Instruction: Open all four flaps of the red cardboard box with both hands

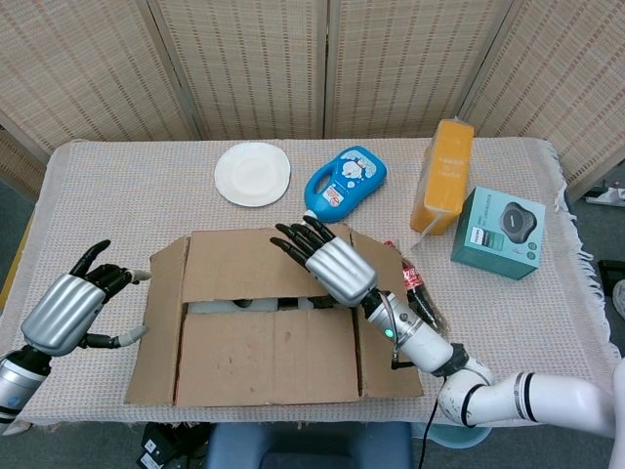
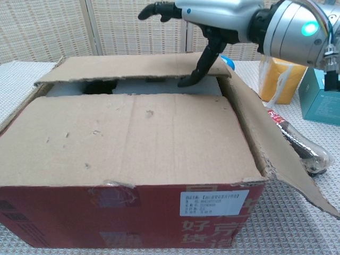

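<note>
The cardboard box (image 2: 133, 159) is showing plain brown flaps over a red front. A white plate (image 1: 253, 174) is lying near a blue bottle (image 1: 344, 183), an orange carton (image 1: 444, 174) and a teal box (image 1: 498, 233).
</note>
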Motion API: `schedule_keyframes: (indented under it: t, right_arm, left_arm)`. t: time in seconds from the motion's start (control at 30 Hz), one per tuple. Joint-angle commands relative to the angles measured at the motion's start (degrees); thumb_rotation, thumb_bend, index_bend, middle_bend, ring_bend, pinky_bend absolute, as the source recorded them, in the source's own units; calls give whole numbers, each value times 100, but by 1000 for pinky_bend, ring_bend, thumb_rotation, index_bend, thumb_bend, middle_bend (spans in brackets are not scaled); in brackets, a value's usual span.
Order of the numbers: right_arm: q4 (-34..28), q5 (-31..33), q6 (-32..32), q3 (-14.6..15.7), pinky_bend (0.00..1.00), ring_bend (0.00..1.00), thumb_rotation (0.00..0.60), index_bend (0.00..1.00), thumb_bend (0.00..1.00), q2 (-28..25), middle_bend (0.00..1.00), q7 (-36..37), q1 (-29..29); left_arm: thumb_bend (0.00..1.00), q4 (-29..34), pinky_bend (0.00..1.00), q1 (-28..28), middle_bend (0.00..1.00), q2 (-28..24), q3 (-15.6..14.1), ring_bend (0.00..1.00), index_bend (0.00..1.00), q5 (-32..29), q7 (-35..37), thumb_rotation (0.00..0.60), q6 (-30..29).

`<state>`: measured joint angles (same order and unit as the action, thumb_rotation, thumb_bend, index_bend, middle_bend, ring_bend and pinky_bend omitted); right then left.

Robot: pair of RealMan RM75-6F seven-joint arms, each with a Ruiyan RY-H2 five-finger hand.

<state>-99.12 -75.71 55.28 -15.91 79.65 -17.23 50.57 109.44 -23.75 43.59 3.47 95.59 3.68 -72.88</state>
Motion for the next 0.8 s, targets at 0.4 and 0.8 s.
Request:
schedule_keyframes:
  t: [0.4,0.8]
  right_arm:
    - [597,663,319,-887,0,101,600,0,230,0,60,15,375]
    - [1716,2167,116,-1130,0,101,600,0,231,305,60,-641,815]
  left_arm:
    - [227,-13,0,40,391,-31,22,339,292,86,65,68,-81]
    - [227,1,0,83,391,-92,17,339,292,126,111,70,-114]
